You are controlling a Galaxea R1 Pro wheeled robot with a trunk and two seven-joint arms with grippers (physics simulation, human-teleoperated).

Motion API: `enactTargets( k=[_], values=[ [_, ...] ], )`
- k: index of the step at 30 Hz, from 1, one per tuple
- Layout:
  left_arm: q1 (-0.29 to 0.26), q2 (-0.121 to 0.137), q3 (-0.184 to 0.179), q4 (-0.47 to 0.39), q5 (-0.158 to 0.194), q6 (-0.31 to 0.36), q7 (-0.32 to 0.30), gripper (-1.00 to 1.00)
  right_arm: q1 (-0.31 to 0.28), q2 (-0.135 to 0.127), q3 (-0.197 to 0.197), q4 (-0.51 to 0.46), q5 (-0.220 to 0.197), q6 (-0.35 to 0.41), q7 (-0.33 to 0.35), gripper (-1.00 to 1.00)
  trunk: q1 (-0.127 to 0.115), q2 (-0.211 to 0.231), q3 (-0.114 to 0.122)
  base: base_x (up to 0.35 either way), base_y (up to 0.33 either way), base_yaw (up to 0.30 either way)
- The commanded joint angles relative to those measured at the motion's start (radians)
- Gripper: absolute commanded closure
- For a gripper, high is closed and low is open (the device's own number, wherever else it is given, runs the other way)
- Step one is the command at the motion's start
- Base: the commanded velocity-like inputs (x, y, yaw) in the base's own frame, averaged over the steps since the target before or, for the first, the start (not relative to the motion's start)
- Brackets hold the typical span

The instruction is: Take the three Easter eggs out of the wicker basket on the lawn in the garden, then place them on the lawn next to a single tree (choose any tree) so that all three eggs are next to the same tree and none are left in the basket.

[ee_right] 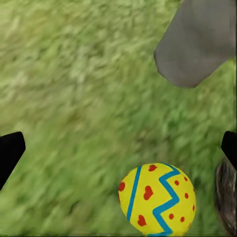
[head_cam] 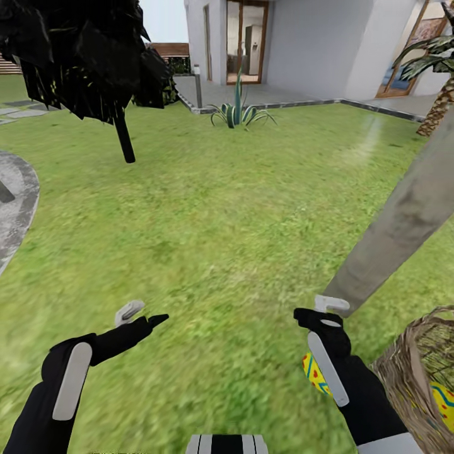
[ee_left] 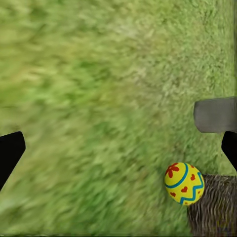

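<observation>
Right arm (head_cam: 321,310) hovers, fingers spread, over an egg (head_cam: 313,373).

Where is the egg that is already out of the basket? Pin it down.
The Easter egg lies on the lawn at the head view's lower right, partly behind the right arm, between the wicker basket and the tree trunk's foot.

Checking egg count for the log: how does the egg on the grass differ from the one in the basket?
The egg on the lawn lies in the open between the tree trunk and the wicker basket, near whole in the wrist views. The egg in the basket sits inside the weave, only partly visible at the head view's edge. Both are yellow with blue zigzag and red marks.
</observation>
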Motion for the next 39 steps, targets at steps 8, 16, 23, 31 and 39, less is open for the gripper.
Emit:
enactTargets(
  k=[8,16,23,31,39],
  values=[
    [0.000,-0.002,-0.005,0.020,-0.025,-0.010,0.050,-1.00,0.069,-0.002,0.003,-0.134,-0.010,0.051,-0.010,-1.00,-0.004,0.002,0.038,-0.031,0.000,-0.240],
    [0.000,-0.002,-0.007,0.024,-0.026,-0.012,0.050,-1.00,0.083,-0.002,0.056,-0.146,-0.007,0.051,-0.009,-1.00,-0.008,0.003,0.073,0.000,0.000,-0.144],
    [0.000,-0.001,-0.007,0.024,-0.025,-0.020,0.050,-1.00,0.083,0.000,0.109,-0.146,-0.004,0.046,-0.010,-1.00,-0.011,0.005,0.100,0.000,0.000,-0.003],
    [0.000,0.000,-0.007,0.029,-0.028,-0.020,0.053,-1.00,0.083,0.000,0.123,-0.147,-0.004,0.041,-0.010,-1.00,-0.015,0.007,0.131,-0.206,0.000,0.000],
    [0.000,0.001,-0.006,0.035,-0.030,-0.020,0.052,-1.00,0.083,0.000,0.123,-0.147,-0.004,0.043,-0.010,-1.00,-0.018,0.009,0.162,-0.275,0.000,0.000]
  ],
)
